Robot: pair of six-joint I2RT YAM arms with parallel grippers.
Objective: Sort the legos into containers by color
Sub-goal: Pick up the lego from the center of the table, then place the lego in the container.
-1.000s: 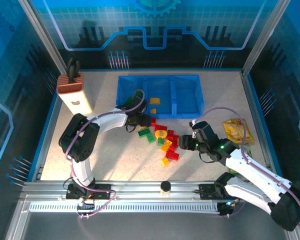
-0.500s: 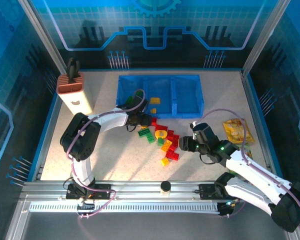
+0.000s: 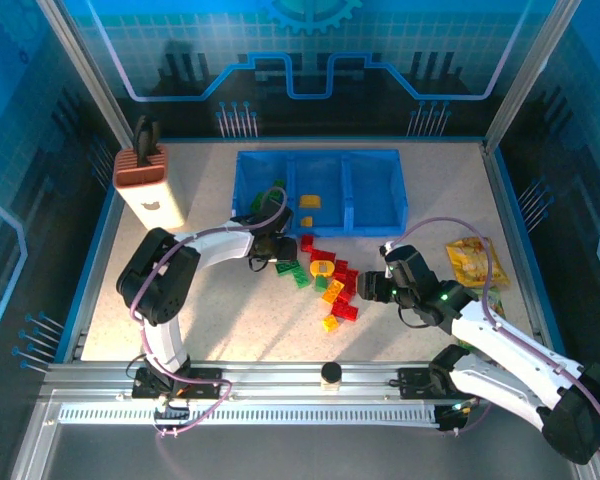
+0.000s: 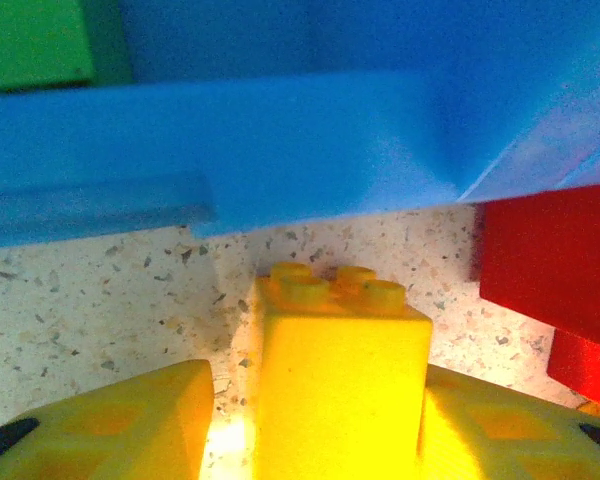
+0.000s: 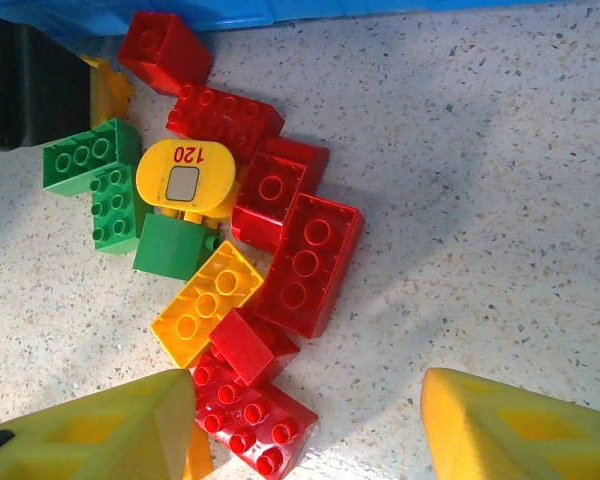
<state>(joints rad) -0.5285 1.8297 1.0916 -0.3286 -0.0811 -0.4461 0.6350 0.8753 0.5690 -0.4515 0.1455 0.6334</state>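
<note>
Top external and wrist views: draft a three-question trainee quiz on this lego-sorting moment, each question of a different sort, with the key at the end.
1. True or false: a yellow brick lies on its side between the fingers of the left gripper.
2. Which number is printed on the rounded yellow piece in the right wrist view? A) 120 B) 210 C) 15
3. Fill in: in the blue tray, the yellow legos lie in the ___ compartment.
Key: 1 true; 2 A; 3 middle.
</note>
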